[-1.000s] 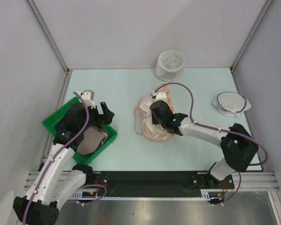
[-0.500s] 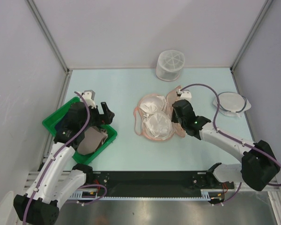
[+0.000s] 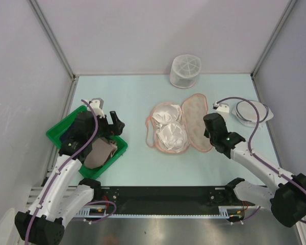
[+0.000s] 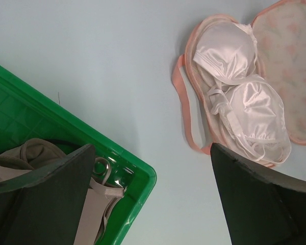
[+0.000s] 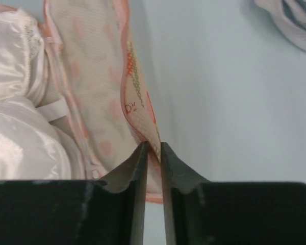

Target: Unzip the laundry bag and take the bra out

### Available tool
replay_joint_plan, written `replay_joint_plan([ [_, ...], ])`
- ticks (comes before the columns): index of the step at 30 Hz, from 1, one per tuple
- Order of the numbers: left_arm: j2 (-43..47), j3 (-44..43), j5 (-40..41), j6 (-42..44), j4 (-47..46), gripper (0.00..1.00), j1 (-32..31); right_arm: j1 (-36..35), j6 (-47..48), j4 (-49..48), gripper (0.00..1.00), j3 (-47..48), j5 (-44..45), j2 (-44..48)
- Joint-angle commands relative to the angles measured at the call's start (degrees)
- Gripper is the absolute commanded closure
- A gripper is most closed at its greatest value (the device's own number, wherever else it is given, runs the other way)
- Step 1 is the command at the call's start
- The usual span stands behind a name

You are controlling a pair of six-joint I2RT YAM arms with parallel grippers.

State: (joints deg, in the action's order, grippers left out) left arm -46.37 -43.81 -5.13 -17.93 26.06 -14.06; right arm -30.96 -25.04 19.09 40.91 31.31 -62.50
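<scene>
Right wrist view — right gripper (image 5: pixel 153 146) pinching the open flap of the laundry bag (image 5: pixel 92 87), bra (image 5: pixel 20 143) inside it — left gripper (image 4: pixel 150 153) off to the bag's left, spread wide.

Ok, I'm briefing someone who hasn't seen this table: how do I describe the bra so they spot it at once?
At the middle of the table lies the peach laundry bag, opened flat. In its left half sits the bra: two shiny white cups with thin straps, unlike the beige cloth in the green bin.
</scene>
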Motion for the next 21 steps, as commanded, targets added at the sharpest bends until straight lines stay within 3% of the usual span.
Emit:
replay_joint_plan([
  [1, 0.84, 0.13, 1.25, 0.44, -0.84, 0.0, 0.62, 3.09, -0.19, 4.46, 0.51, -0.47, 4.2, 4.84],
  [4, 2.15, 0.31, 5.03, 0.09, -0.75, 0.0, 0.44, 5.72, 0.6, 4.73, 0.27, -1.0, 3.5, 7.56],
  [7, 2.77, -0.13, 8.89, 0.09, -0.84, 0.02, -1.74, 7.84, 1.57, 3.59, 0.2, -1.18, 0.78, 9.32],
  [12, -0.12, -4.07, 17.05, -2.1, -0.49, 0.04, -12.55, 9.16, 1.49, 0.87, 0.18, -2.32, -5.11, 9.85],
  [16, -7.31, -6.81, 24.08, -4.65, -5.21, 0.04, -25.18, 9.25, -0.01, -0.81, 0.17, -3.64, -9.94, 9.94],
  [18, -15.97, -10.48, 23.85, -5.35, -7.77, 0.02, -28.55, 9.34, -0.36, -0.9, 0.17, -3.73, -13.54, 10.64],
  [21, -28.37, -15.84, 16.48, -6.93, -13.22, 0.01, -31.11, 9.52, -0.1, -0.2, 0.14, -3.73, -16.98, 12.57],
])
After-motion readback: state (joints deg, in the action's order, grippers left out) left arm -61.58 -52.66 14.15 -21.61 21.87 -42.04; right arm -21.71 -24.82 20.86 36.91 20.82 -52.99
